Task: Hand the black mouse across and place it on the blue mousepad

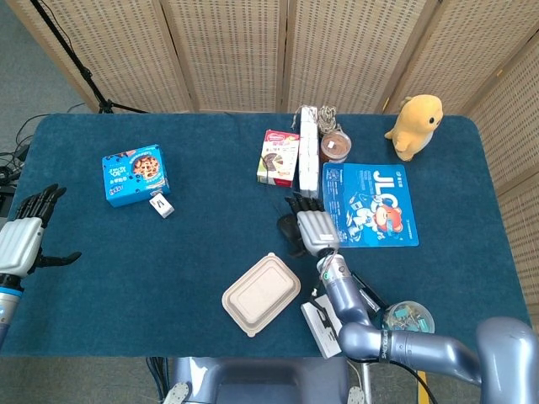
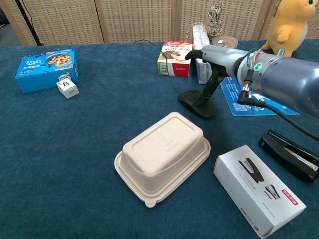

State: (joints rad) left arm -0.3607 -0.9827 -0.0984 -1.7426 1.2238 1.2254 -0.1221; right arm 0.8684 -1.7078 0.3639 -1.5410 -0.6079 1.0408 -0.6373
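Black mouse (image 2: 192,101): low, dark, rounded, with a thin cord running back toward the boxes; lying flat on the blue table cloth (image 1: 202,252), just left of the blue mousepad (image 1: 370,206) and not on it. Partly covered from above by the right hand (image 1: 310,225). In the chest view, thumb reaching down to the mouse's top, other fingers (image 2: 195,53) stretched out above it toward the snack box; fingers apart, no grip closed around the mouse, though whether the thumb tip actually touches cannot be told.

Left hand (image 1: 24,237) far off at the table's left edge, fingers spread, holding nothing.

Close behind the mouse: a red and green snack box (image 2: 175,59), a white wrapped pack (image 2: 200,35) standing on edge, a brown-lidded jar (image 2: 225,41) and a coil of rope (image 2: 216,13). Yellow plush toy (image 1: 414,124) beyond the mousepad's far corner. Nearer the robot: a beige lidded food container (image 2: 162,155), a white stapler box (image 2: 259,191), a black stapler (image 2: 293,154), a clear round tub (image 1: 409,321). Well to the left: a blue cookie box (image 1: 135,174) with a small white charger (image 1: 162,205) just beside it.
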